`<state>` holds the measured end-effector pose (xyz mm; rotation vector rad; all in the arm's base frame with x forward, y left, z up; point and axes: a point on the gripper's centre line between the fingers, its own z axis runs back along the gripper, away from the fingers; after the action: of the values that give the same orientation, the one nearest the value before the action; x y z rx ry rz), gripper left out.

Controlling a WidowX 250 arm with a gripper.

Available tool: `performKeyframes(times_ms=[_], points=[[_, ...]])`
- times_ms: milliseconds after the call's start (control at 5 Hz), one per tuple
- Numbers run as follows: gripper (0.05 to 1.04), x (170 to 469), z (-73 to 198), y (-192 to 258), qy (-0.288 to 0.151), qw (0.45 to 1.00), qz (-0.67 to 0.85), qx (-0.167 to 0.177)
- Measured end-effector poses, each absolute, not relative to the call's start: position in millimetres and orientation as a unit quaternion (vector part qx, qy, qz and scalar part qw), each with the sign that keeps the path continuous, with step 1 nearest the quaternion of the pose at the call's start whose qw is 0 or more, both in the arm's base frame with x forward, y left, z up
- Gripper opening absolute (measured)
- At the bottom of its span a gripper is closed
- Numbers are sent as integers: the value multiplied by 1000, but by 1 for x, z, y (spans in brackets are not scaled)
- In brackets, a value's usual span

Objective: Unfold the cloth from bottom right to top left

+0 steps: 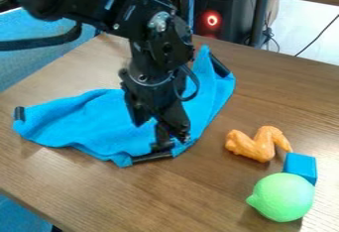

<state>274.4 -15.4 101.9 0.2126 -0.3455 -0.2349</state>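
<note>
A wood-grain table (198, 201) spreads beneath your work. On it, left of centre, lies the blue cloth (92, 122), rumpled, with a black clip (152, 157) on its near edge. Your gripper (172, 143) is above that edge; whether its jaws are clenched on the clip or released, you cannot tell from here. Confirm a grasp before you lift. Then raise the edge just enough to free the layer and draw it smoothly toward the top left, lest the whole cloth drag. The orange toy chicken wing (257, 144) sits apart, to the right.
</note>
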Motion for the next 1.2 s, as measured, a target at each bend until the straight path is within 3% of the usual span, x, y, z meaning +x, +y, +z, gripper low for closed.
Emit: performKeyframes(times_ms=[200,600,1000,1200], points=[[993,277,96,-17,-168,972,-118,112],[958,280,85,-16,-159,973,-118,122],[376,281,82,-16,-159,973,-116,124],[158,280,81,-16,-157,973,-121,122]])
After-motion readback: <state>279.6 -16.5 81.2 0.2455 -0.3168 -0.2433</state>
